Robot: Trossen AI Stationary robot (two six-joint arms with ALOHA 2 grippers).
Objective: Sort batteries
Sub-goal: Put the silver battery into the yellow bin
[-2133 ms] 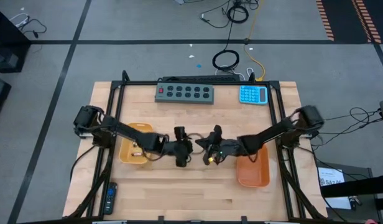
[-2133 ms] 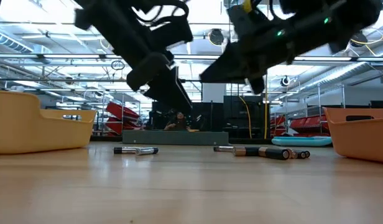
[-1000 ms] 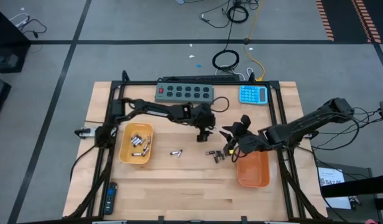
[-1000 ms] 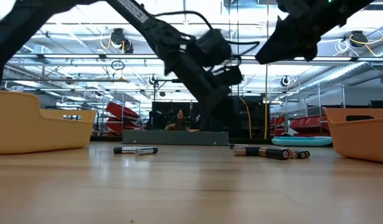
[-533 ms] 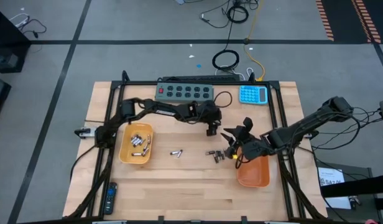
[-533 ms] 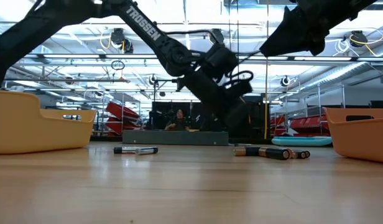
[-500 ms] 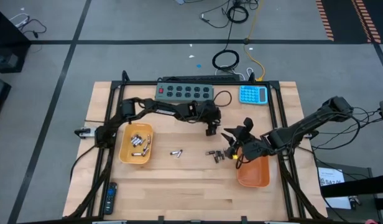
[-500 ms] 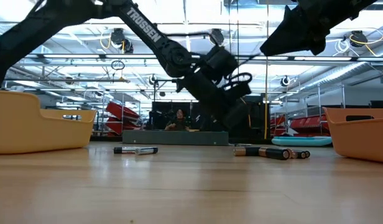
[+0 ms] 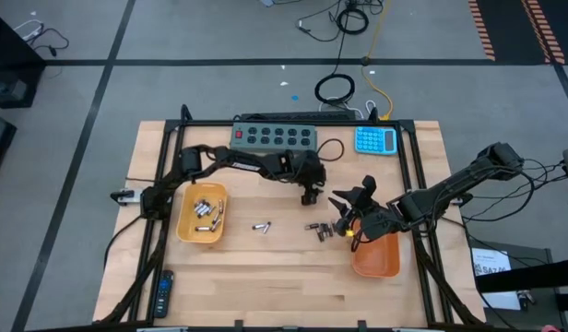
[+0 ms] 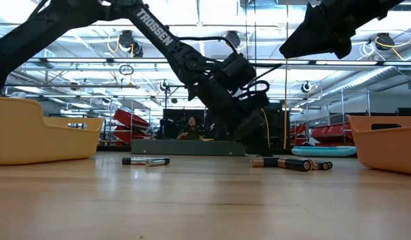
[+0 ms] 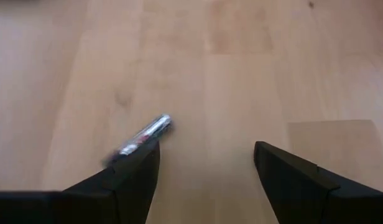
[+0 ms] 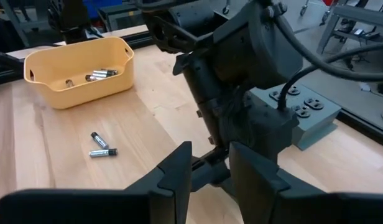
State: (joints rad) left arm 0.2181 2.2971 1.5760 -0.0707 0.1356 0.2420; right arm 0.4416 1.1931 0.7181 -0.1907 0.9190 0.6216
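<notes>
Loose batteries lie on the wooden table: a pair (image 9: pixel 259 227) (image 10: pixel 147 161) and a small cluster (image 9: pixel 318 229) (image 10: pixel 285 163). More batteries sit in the yellow tray (image 9: pixel 184 221) at the left. The orange tray (image 9: pixel 376 266) stands at the right. My left gripper (image 9: pixel 308 195) (image 11: pixel 207 168) is open and hangs low over the table's middle, just beyond the cluster. One silvery battery (image 11: pixel 145 134) lies on the wood beside one of its fingers. My right gripper (image 9: pixel 336 210) (image 12: pixel 210 163) is open, raised above the table between the cluster and the orange tray, facing the left gripper.
A grey power strip (image 9: pixel 274 137) and a blue calculator (image 9: pixel 375 140) lie along the far edge. A black remote (image 9: pixel 163 293) sits near the left front corner. Black frame rails (image 9: pixel 169 175) run down both sides. Bare wood stretches along the near edge.
My left gripper has come down toward the table and a little toward its far edge, and stays open. My right arm has risen and moved to the right. The pair of batteries on the table lies where it was, but a silvery one is gone from the left end of the cluster.
</notes>
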